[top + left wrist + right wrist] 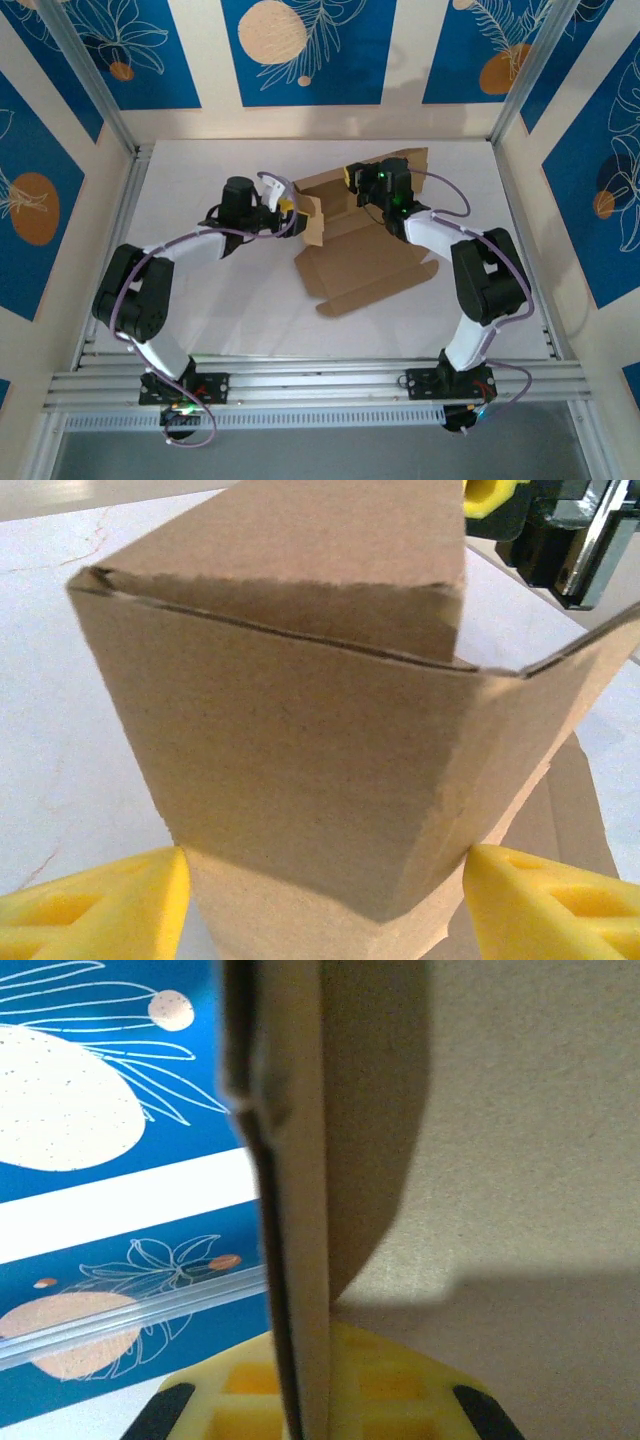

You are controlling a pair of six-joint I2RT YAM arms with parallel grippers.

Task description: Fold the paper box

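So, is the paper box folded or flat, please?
Partly folded: the paper box lies mostly flat, its left end creased upright, its far panel pinched by the right gripper.

A white table (230,310) (faint grey veins show in it up close) sits inside pale walls (320,122) hung with blue panels (310,45) bearing white leaf outlines and orange discs. Slanted metal posts (92,80) stand at the back corners. Ribbed rails (320,385) cross the near edge.
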